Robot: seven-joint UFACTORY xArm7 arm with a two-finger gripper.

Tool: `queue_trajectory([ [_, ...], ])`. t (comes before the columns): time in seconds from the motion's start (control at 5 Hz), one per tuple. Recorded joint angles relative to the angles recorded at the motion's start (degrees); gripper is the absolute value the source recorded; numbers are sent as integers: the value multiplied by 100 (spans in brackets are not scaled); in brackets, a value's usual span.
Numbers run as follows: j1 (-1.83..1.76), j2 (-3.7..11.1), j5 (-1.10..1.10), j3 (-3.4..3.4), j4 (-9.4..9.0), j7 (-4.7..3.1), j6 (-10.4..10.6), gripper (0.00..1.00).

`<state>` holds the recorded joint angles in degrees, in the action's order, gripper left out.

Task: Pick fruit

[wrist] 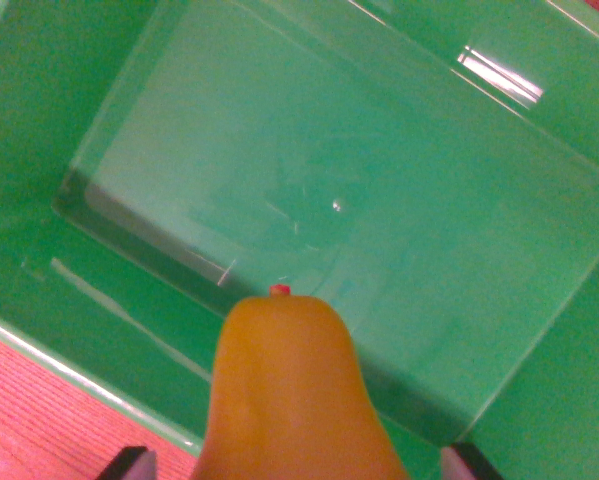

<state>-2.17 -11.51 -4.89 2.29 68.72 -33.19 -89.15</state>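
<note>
An orange-yellow pear-shaped fruit with a small red stem tip fills the bottom centre of the wrist view. It hangs over the near wall of a green plastic bin. My gripper is shut on the fruit; only the two dark fingertips show at the bottom edge, one on each side of the fruit. The bin's floor looks bare and glossy.
A red-pink surface lies outside the bin at the lower left. The bin's rim runs diagonally across that corner. A bright light reflection shows on the far wall.
</note>
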Motion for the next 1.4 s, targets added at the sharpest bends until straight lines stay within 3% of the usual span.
queue_trajectory([
  [1.4, -3, -96, 7, -3, 148, -17, -243, 100],
])
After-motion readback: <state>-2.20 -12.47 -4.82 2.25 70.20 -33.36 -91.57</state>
